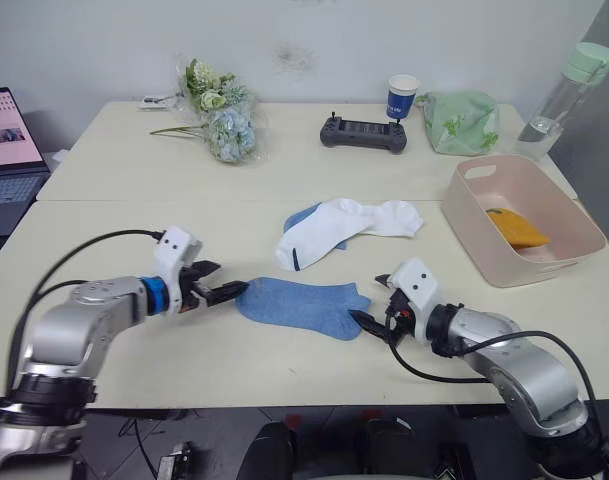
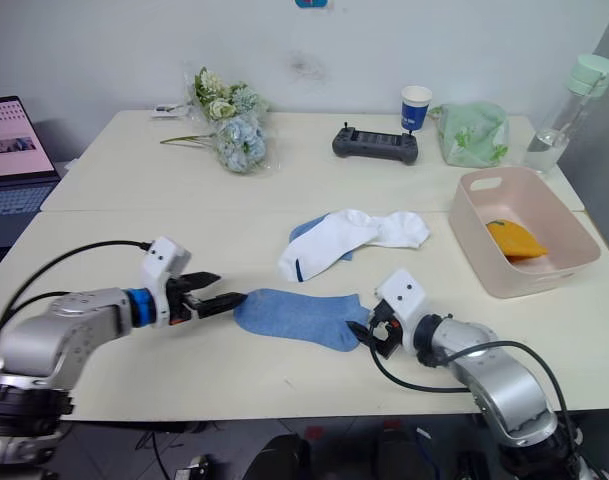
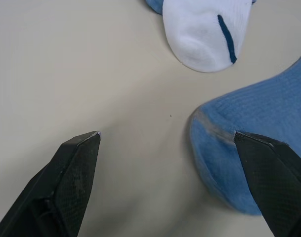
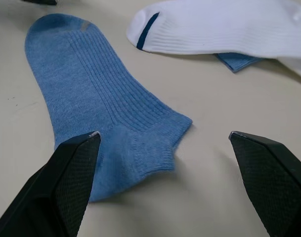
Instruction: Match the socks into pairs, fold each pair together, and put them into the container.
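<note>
A light blue sock (image 1: 302, 303) lies flat near the table's front edge. My left gripper (image 1: 232, 292) is open at its toe end, and the toe (image 3: 224, 163) lies by one finger. My right gripper (image 1: 366, 321) is open at its cuff end, with the cuff (image 4: 140, 158) partly between the fingers. Behind it, two white socks (image 1: 346, 226) lie overlapped on a second blue sock (image 1: 302, 215), which mostly hides it. The pink container (image 1: 564, 262) stands at the right with a folded mustard-orange sock (image 1: 516, 229) inside.
Along the back of the table are a flower bunch (image 1: 220, 112), a black controller (image 1: 363, 133), a paper cup (image 1: 403, 97), a pale green cloth bag (image 1: 462, 122) and a clear bottle (image 1: 568, 88). A laptop (image 1: 4, 150) sits at the far left.
</note>
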